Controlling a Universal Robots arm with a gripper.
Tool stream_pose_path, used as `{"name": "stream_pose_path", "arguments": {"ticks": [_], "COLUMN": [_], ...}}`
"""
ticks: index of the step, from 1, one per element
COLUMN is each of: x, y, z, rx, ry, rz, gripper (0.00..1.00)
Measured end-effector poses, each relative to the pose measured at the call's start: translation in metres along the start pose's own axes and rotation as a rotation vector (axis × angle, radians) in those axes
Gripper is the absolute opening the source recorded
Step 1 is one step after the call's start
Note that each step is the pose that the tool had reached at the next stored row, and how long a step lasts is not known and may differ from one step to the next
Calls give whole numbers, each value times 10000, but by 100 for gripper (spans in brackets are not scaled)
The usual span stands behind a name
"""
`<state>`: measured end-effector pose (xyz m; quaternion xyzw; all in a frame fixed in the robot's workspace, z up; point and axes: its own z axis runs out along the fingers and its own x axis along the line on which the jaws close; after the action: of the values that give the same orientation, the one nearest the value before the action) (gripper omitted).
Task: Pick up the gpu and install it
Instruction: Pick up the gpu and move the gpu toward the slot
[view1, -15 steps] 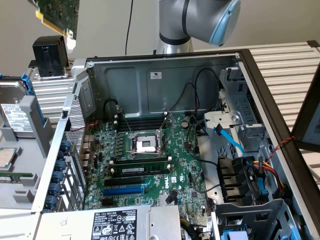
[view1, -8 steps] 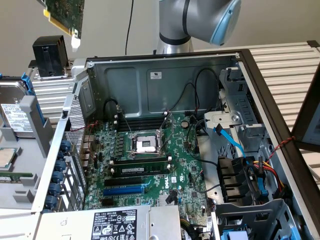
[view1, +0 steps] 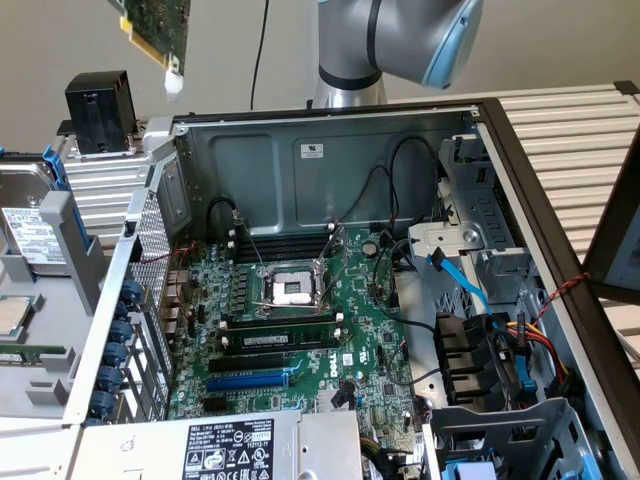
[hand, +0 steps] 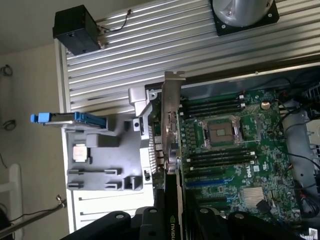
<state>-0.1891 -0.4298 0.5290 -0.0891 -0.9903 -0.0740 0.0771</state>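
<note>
Gripper (hand: 172, 219) clamps gpu (hand: 172, 117) edge-on, well above open case (view1: 270, 170).

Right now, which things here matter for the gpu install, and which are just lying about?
Job: gpu, clamped in the gripper; motherboard in the open case.
Lying about: black box; hard drive; grey tray.

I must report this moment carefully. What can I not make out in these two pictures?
- gpu, exterior view: the top edge cuts off most of it.
- gpu, wrist view: edge-on; black jaws against black shroud, contact unclear.
- motherboard, wrist view: the bracket hides its rear edge.
- power supply label, exterior view: print too small.
</note>
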Motion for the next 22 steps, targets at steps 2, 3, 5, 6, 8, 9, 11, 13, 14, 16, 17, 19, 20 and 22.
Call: {"name": "stream_pose_path", "arguments": {"ticks": [2, 3, 5, 6, 8, 9, 11, 13, 14, 16, 17, 19, 20, 22], "x": [-49, -63, -85, -96, -120, -137, -173, -204, -217, -243, -265, -335, -378, -469], "y": [10, 12, 16, 19, 25, 28, 34, 39, 42, 46, 49, 58, 61, 69], "z": [-9, -10, -13, -14, -19, -22, -26, -31, -33, -35, -36, -29, -21, -2], "rx": [-58, -94, -171, -210, -263, -271, -260, -237, -221, -196, -184, -173, -173, -171], "ry": [29, 48, 93, 116, 161, 176, 199, 228, 257, 318, 350, 384, 389, 393], "rz": [-103, -181, -349, -437, -613, -684, -810, -935, -1006, -1121, -1160, -1197, -1201, -1205], "gripper": [27, 27, 27, 27, 27, 27, 27, 27, 27, 27, 27, 27, 27, 27]}}
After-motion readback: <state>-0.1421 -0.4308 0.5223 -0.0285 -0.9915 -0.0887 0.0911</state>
